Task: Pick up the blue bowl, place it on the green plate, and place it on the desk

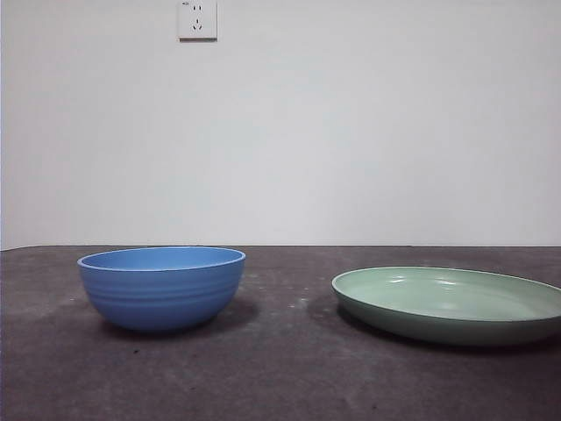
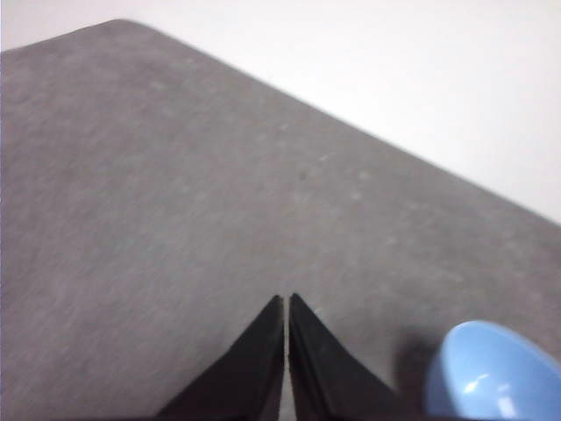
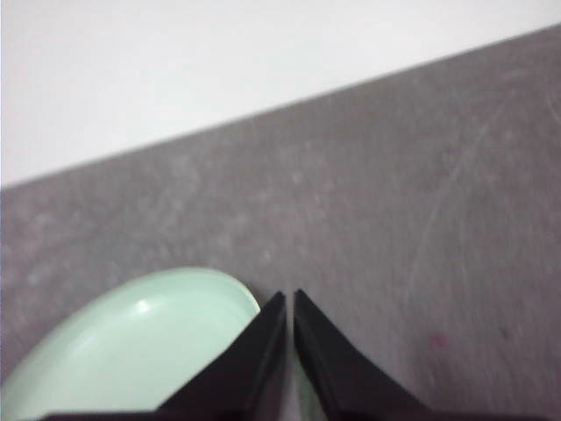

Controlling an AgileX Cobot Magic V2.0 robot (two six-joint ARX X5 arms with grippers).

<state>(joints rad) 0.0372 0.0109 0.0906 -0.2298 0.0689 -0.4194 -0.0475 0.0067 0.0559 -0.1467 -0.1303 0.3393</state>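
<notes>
From the front, the round, ridged medium-blue bowl (image 1: 161, 287) is sitting well apart from the wide, shallow mint-green plate (image 1: 449, 303) on the dark matte surface (image 1: 280, 377); at the left wrist, the left claw (image 2: 287, 303) is hanging pressed together, bowl just beside it, likely nearer; at the right wrist, the right claw (image 3: 289, 300), tips together, is hovering by the plate's rim.

Bowl (image 1: 162, 288) left of plate (image 1: 449, 303).

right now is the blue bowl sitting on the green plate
No, the bowl stands on the desk apart from the plate, bare desk between them.
</notes>
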